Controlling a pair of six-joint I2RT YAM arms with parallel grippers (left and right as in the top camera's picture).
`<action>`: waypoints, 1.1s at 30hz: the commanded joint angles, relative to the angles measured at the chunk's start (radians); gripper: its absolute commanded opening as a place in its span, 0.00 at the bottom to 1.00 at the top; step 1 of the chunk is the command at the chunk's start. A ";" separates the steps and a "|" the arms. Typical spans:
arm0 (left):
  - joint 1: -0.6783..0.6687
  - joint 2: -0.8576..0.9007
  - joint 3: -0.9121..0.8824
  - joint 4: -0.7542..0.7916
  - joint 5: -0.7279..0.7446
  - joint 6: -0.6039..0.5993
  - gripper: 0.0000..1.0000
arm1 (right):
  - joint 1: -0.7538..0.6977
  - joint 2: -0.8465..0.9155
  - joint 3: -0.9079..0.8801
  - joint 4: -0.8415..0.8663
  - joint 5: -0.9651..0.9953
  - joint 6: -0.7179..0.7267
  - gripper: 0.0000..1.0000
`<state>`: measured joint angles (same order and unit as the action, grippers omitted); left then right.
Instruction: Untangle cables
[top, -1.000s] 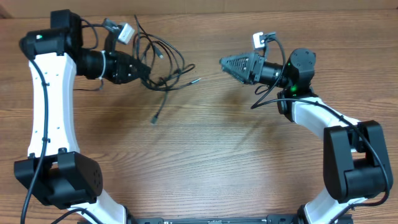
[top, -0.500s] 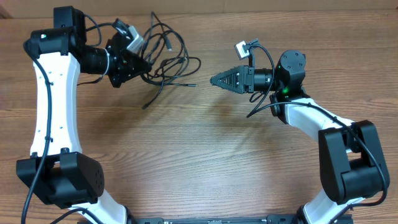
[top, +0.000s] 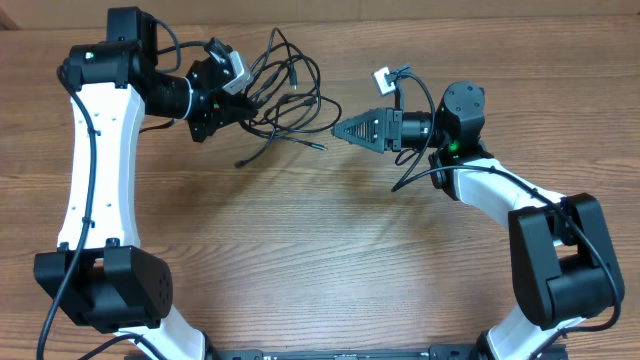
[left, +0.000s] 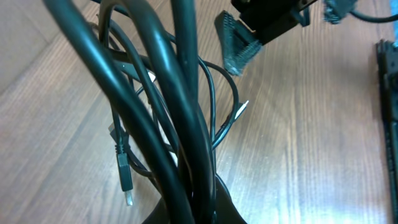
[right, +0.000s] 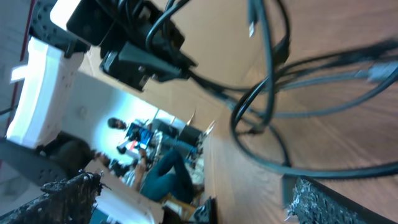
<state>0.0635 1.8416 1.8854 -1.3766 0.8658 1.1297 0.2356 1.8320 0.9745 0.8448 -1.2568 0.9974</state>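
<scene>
The left gripper (top: 240, 103) is clamped on a tangled bundle of thin black cables (top: 280, 108) hanging near the wooden table's (top: 300, 260) far edge. The right gripper (top: 338, 130), jaws spread, points at a loop. Judging by this, it next needs to pinch one strand and draw it free.

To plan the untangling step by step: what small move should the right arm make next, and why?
Probably ease the right gripper toward the cables and close on one outer loop. Its jaws stand open just short of them, while the left gripper is shut on the bundle.
</scene>
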 joint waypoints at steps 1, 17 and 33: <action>0.018 -0.004 0.008 -0.006 0.127 -0.119 0.04 | -0.026 -0.024 0.009 0.003 0.080 -0.010 1.00; 0.100 -0.004 0.008 0.012 0.564 -0.809 0.05 | -0.111 -0.024 0.009 -0.035 0.220 -0.090 1.00; 0.066 -0.004 0.010 0.165 0.714 -1.117 0.04 | -0.091 -0.024 0.009 0.108 0.301 -0.090 0.96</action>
<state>0.1505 1.8416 1.8854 -1.2297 1.5204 0.0711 0.1257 1.8320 0.9745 0.9466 -1.0084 0.9150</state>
